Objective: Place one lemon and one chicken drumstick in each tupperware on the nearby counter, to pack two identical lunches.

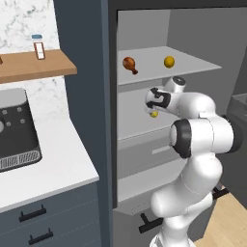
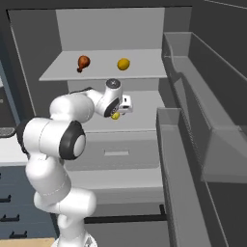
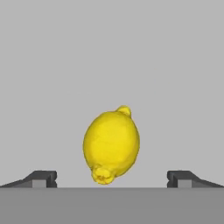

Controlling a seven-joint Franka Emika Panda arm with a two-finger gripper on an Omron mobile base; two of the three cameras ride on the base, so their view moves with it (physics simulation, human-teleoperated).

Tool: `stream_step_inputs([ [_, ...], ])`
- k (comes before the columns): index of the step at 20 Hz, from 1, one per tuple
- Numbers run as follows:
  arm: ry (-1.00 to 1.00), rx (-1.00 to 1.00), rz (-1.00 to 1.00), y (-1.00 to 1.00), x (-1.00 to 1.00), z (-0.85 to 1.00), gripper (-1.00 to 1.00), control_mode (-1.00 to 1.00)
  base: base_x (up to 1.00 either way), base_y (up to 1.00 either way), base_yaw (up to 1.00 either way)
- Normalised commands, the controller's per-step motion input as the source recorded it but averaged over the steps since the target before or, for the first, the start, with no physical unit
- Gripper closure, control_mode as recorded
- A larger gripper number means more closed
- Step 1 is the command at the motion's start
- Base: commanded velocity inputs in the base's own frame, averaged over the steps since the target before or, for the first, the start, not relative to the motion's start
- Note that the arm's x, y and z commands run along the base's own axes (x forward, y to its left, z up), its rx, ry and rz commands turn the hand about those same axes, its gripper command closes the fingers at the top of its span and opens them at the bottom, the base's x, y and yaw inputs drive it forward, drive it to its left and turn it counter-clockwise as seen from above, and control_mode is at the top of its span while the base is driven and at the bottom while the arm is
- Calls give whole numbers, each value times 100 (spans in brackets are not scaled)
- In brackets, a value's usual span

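A yellow lemon point(image 3: 111, 144) lies on the grey middle shelf of the open fridge, seen too as the lemon point(image 1: 154, 114) point(image 2: 115, 116) just under my hand. My gripper point(image 3: 112, 178) point(image 1: 154, 108) point(image 2: 117, 111) is open, one finger on each side of this lemon with space between, touching nothing. On the shelf above lie a brown chicken drumstick point(image 1: 129, 64) point(image 2: 83, 62) and a second lemon point(image 1: 169, 61) point(image 2: 123, 63). The white counter point(image 1: 58, 164) runs to the left of the fridge. The tupperware is out of view.
A dark appliance point(image 1: 14, 130) stands on the counter under a wooden wall shelf point(image 1: 34, 65) holding a small bottle point(image 1: 38, 47). The open fridge door point(image 2: 193, 144) with its bins stands on the right. A grey drawer point(image 2: 116, 153) sits below the middle shelf.
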Motion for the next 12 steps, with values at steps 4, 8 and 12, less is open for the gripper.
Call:
stream_step_inputs([
  [4, 0, 0, 0, 0, 27, 0, -100, -100, 0, 0, 0],
  [8, 0, 0, 0, 1, 23, -10, -100, -100, 0, 0, 0],
  [12, 1, 0, 0, 6, 6, -14, -100, -100, 0, 0, 0],
])
